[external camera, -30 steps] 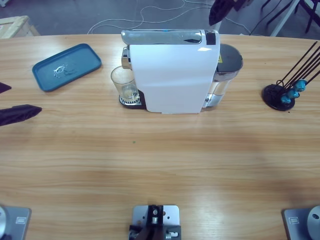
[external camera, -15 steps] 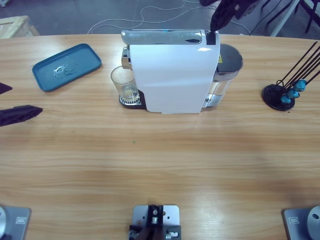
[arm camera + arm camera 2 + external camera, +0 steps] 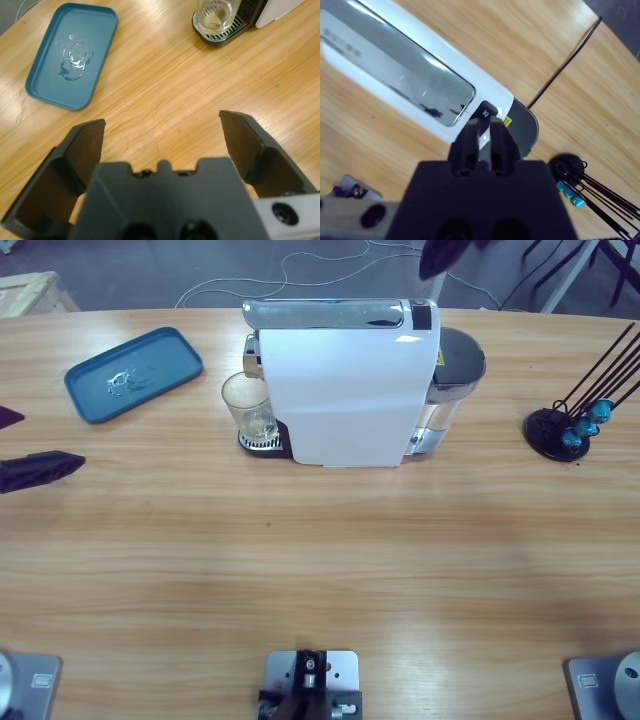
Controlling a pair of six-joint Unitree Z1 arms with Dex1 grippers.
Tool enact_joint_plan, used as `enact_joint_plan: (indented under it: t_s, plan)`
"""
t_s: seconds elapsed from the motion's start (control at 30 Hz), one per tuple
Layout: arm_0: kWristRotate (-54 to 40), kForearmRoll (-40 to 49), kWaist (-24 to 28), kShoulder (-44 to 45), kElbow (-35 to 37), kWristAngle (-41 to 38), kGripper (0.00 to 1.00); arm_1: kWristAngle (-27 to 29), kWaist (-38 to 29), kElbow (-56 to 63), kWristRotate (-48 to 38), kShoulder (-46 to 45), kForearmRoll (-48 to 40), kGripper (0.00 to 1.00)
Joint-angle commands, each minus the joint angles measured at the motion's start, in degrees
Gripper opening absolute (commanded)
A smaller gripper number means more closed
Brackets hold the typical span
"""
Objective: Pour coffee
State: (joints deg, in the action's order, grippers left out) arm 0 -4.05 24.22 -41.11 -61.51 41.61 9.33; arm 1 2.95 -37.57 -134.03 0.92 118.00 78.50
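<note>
A long wooden table (image 3: 320,560) filled the room's foreground, with grey floor and loose white cables (image 3: 300,270) beyond its far edge. At the far left the left gripper (image 3: 162,135) hovered above bare wood, its jaws spread wide with nothing between them; in the high view it showed only as dark tips at the left edge (image 3: 40,468). Beside it lay a teal tray (image 3: 134,373) holding a few clear drops. Further right stood a clear glass (image 3: 249,406) on the drip grille (image 3: 260,442) of a white coffee machine (image 3: 345,390), touching neither gripper. The glass was empty, the drip grille showing through its clear bottom. The machine carried a chrome lid (image 3: 395,70) along its top and a grey water tank (image 3: 452,375) at its right end. The right gripper (image 3: 484,135) hung over the machine's right top corner, by a small black button (image 3: 485,111), its jaws drawn close together and gripping nothing. At the far right a black wire rack (image 3: 575,410) held blue capsules (image 3: 585,425).
</note>
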Motion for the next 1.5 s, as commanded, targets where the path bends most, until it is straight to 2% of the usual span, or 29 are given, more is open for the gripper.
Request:
enact_joint_plan:
  t_s: [0.03, 0.73, 0.77, 0.8, 0.83, 1.0, 1.5]
  plan:
    - [0.71, 0.21, -0.38, -1.55, -1.9, 0.95, 0.991, -2.32, 0.13, -1.94, -0.5, -0.64, 3.77, 1.0]
    - [0.71, 0.21, -0.38, -2.22, -1.88, 0.95, 0.991, -1.47, 0.34, -4.33, -0.5, 1.1, 5.09, 0.98]
    - [0.71, 0.21, -0.38, -2.22, -1.88, 0.95, 0.991, -1.86, 0.55, -5.19, -0.01, 1.57, 5.1, 0.748]
    - [0.71, 0.21, -0.38, -2.22, -1.88, 0.95, 0.991, -2.49, 0.83, -6.41, 0.66, 2.26, 5.21, 0.292]
    - [0.71, 0.21, -0.38, -2.22, -1.88, 0.95, 0.991, -3.04, 1.29, -7.76, 1.08, 3.08, 5.38, 0.0]
    - [0.71, 0.21, -0.38, -2.3, -1.88, 0.95, 0.991, -1.47, 2.94, -13.95, 1.1, 7.79, 8.39, 0.0]
    - [0.69, 0.21, -0.38, -2.3, -1.88, 0.95, 0.991, -1.33, 2.69, -10.11, 0.49, 9.53, 9.64, 0.0]
